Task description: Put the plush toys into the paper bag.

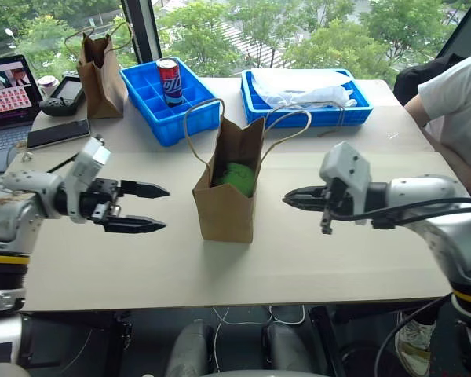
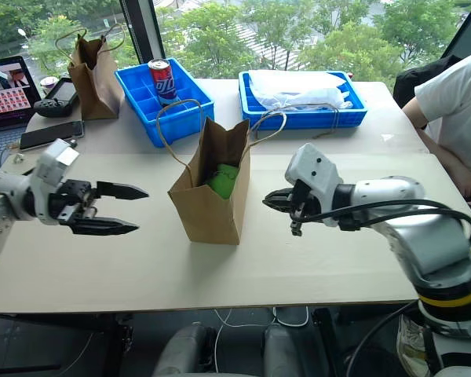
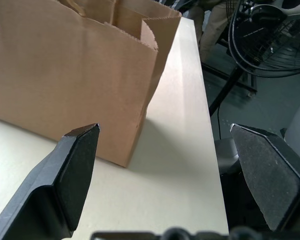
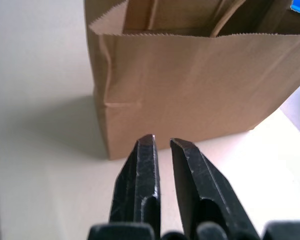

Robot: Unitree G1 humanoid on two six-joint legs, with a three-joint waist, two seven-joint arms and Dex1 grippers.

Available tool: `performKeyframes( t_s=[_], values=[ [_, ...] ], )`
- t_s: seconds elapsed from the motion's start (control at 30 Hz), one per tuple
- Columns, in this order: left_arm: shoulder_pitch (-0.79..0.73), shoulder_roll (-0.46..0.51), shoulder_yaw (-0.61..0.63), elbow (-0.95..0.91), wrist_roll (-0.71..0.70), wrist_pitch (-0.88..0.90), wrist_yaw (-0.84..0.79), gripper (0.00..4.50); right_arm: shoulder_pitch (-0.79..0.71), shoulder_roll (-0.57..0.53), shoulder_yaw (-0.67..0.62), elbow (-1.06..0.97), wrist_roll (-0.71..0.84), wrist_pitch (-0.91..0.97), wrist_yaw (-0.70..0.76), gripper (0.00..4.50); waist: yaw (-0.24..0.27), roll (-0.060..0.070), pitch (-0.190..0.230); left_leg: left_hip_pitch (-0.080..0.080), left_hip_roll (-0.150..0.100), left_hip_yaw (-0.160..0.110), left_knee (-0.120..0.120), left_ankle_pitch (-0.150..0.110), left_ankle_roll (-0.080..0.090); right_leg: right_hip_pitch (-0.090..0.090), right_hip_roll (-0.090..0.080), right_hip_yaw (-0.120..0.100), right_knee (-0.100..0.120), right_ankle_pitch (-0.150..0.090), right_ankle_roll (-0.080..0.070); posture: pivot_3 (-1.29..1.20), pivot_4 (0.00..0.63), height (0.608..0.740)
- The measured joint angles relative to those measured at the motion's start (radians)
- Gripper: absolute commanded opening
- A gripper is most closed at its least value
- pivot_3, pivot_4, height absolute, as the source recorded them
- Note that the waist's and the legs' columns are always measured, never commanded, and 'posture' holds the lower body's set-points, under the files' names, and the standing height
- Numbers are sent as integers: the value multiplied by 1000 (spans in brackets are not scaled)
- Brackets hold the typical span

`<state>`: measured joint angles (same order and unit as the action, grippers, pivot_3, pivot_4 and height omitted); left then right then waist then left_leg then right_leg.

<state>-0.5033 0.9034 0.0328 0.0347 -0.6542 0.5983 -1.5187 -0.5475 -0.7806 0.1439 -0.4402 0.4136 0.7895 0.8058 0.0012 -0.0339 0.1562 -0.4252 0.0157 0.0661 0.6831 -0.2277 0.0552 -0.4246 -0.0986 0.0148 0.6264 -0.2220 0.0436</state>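
Note:
The light-brown paper bag (image 1: 226, 200) stands upright and open at the middle of the table, its twine handles looping above the mouth. A lime-green plush toy (image 1: 237, 177) lies inside it, partly hidden by the bag's wall. My left gripper (image 1: 166, 208) hovers to the bag's left, pointing at it, open wide with nothing between its fingers; in the left wrist view the bag (image 3: 65, 75) takes up only the upper left. To the bag's right, my right gripper (image 1: 287, 200) is shut and empty, its tips (image 4: 162, 142) aimed at the bag's side (image 4: 190, 85).
At the back stand a darker narrow paper bag (image 1: 100, 72), a blue divided bin (image 1: 161, 110) holding a can (image 1: 169, 82), and a blue tray (image 1: 314, 110) with a white plastic bag. A laptop (image 1: 8, 98), phone (image 1: 59, 133) and controller lie far left. A person (image 1: 455, 110) sits at the right.

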Motion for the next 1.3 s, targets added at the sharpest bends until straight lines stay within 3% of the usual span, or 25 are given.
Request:
performKeyframes(
  t_s=[0.23,0.5,1.07,1.3],
  values=[
    [34,-133,-18,-140,-15,37,153,4500,-22,131,83,87,-98,-138,-25,48,0,0,0,-2,0,-2,-2,-1,0,-2,3,0,1,0,1,0,150,740],
    [15,-228,-43,-192,-4,61,294,4500,-20,277,130,82,-98,-150,-30,48,0,0,0,1,0,-3,-1,0,0,1,4,0,2,0,1,0,150,740],
    [-56,-295,-86,-133,108,12,390,4500,-95,479,179,192,-180,-149,-138,48,-5,0,0,1,0,-3,-2,0,-1,0,4,0,3,0,1,0,150,740],
    [-81,-291,-94,-92,133,-19,375,4500,-115,480,197,201,-216,-146,-163,48,-6,0,0,1,0,-3,-2,0,-1,0,4,-1,3,0,1,0,150,740]
  ],
)
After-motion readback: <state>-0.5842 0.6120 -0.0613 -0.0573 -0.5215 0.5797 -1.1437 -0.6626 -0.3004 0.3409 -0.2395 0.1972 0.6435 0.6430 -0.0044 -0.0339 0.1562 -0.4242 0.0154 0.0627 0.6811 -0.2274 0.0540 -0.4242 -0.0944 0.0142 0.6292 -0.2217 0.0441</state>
